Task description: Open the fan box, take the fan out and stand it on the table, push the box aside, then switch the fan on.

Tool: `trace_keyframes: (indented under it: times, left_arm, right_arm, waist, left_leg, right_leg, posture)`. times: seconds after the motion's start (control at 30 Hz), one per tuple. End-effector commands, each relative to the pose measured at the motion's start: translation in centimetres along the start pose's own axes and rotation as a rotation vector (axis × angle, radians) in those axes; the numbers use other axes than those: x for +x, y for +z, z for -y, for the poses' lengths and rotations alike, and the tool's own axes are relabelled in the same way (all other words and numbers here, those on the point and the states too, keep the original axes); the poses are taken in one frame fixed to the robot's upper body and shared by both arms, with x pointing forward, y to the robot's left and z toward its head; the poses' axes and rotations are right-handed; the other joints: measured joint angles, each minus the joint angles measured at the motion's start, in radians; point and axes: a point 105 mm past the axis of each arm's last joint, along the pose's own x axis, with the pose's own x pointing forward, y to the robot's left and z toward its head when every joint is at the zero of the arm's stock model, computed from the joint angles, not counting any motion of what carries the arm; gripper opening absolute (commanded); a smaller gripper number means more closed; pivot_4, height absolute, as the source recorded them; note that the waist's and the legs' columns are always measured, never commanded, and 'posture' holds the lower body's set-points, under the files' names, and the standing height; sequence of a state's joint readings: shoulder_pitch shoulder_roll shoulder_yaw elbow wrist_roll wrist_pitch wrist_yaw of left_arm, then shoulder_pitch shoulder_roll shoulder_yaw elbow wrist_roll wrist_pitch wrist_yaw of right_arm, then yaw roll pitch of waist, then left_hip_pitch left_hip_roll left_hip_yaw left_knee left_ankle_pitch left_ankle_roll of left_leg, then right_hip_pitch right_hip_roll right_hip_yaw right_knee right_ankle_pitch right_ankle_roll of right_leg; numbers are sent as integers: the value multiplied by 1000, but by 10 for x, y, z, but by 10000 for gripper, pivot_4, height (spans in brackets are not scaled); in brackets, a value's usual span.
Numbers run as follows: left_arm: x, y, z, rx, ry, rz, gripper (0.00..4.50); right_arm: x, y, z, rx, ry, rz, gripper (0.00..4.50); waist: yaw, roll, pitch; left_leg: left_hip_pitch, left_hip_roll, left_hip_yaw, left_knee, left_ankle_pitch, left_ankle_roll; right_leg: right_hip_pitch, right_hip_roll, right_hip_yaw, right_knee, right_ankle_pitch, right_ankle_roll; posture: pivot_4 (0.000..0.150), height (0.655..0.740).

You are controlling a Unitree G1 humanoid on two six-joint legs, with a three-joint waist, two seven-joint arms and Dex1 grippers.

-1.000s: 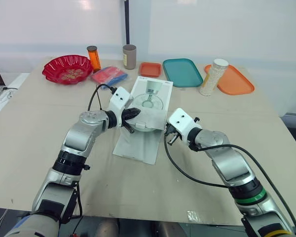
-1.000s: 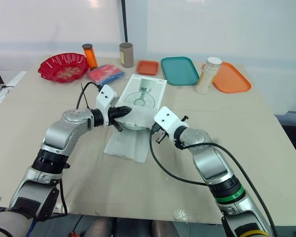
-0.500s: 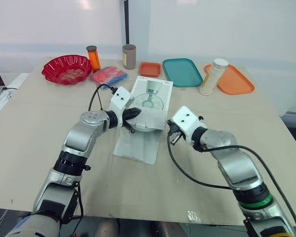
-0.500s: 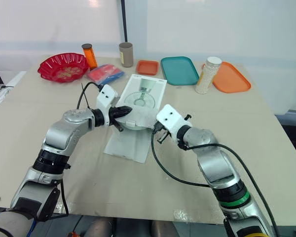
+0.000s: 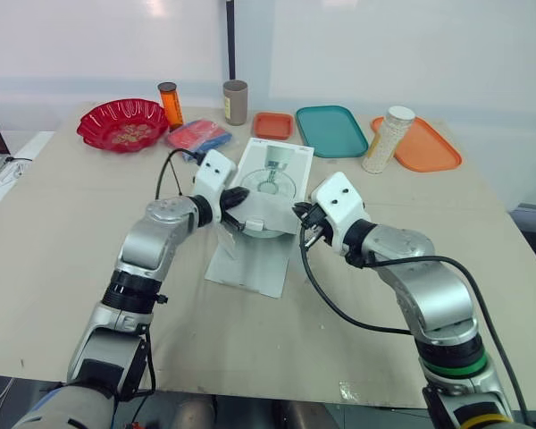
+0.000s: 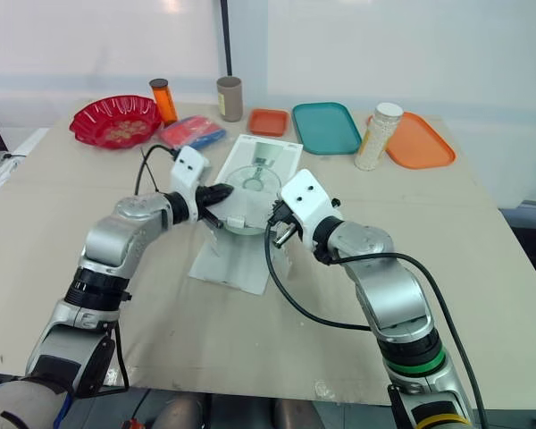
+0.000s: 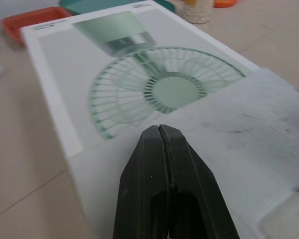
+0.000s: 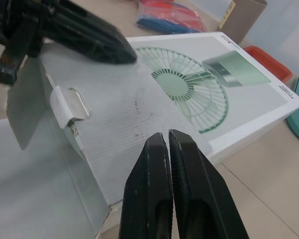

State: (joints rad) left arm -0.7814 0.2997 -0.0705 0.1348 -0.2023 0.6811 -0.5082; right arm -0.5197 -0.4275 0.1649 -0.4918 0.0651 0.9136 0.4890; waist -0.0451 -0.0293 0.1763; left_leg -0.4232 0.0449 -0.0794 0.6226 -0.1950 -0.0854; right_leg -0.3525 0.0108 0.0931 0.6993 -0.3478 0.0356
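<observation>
The right gripper (image 5: 302, 213), fingers pressed together, is being brought in to the raised flap (image 5: 266, 213) of the fan box (image 5: 275, 170); the left gripper (image 5: 239, 197), likewise closed, is still being held there; the box is lying mid-table (image 5: 71, 232), opening seemingly being finished.

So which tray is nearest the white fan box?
The small orange tray, just beyond the box; the teal tray and bigger orange tray sit farther right.
</observation>
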Motion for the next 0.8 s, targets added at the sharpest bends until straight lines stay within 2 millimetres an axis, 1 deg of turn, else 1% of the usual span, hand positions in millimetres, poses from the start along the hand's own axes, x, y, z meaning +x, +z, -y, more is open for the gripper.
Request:
trace_keyframes:
  times: [0.03,0.1,0.17,0.27,0.4,0.47,0.63,0.67,0.8]
  left_arm:
    - [-16,38,-14,27,45,73,0]
    - [-23,44,-14,39,41,64,0]
    - [-32,49,-13,38,35,57,0]
    - [-42,49,-10,42,20,27,0]
    - [-54,39,4,54,-57,-39,0]
    - [-56,33,9,41,-73,-67,0]
    - [-58,26,16,30,-105,-106,0]
    - [-59,22,19,41,-121,-129,0]
    - [-62,11,28,27,-190,-170,0]
  right_arm:
    - [6,0,-2,23,2,24,1302]
    - [10,-4,-4,36,11,18,1302]
    - [13,-15,-8,19,25,-10,1302]
    - [14,-24,-10,28,33,-29,1302]
    - [16,-23,-11,54,43,-15,1302]
    - [19,-19,-16,62,59,5,1302]
    - [23,-15,-22,61,80,28,1302]
    - [25,-15,-24,58,86,31,1302]
    - [28,-16,-24,25,83,27,1302]
  waist:
    - [0,0,0]
    - [-3,1,1]
    - [-2,1,2]
    - [-2,1,2]
    - [-3,1,1]
    - [-3,1,2]
    - [-3,1,2]
    - [-4,1,2]
    - [-6,1,2]
  left_leg:
    - [-1,0,0,0,0,0]
    - [-1,0,0,-1,0,0]
    - [-1,0,1,-2,0,-1]
    - [-1,0,0,-1,1,-1]
    - [0,1,0,-2,1,-2]
    - [0,1,0,-2,2,-3]
    - [0,1,0,-2,2,-3]
    - [0,1,0,-2,2,-3]
    - [1,1,0,-3,2,-4]
  right_leg:
    - [-1,0,0,0,0,0]
    - [-2,0,0,0,0,0]
    - [-2,0,1,0,0,0]
    - [-2,0,0,0,0,0]
    - [-2,0,1,0,0,0]
    - [-1,0,0,1,0,0]
    - [-1,0,0,1,0,0]
    - [-1,1,0,0,0,0]
    - [-2,1,1,1,0,-1]
  posture:
    - [1500,7400]
    - [1500,7400]
    - [1500,7400]
    - [1500,7400]
    - [1500,7400]
    - [1500,7400]
    - [1500,7400]
    - [1500,7400]
    - [1500,7400]
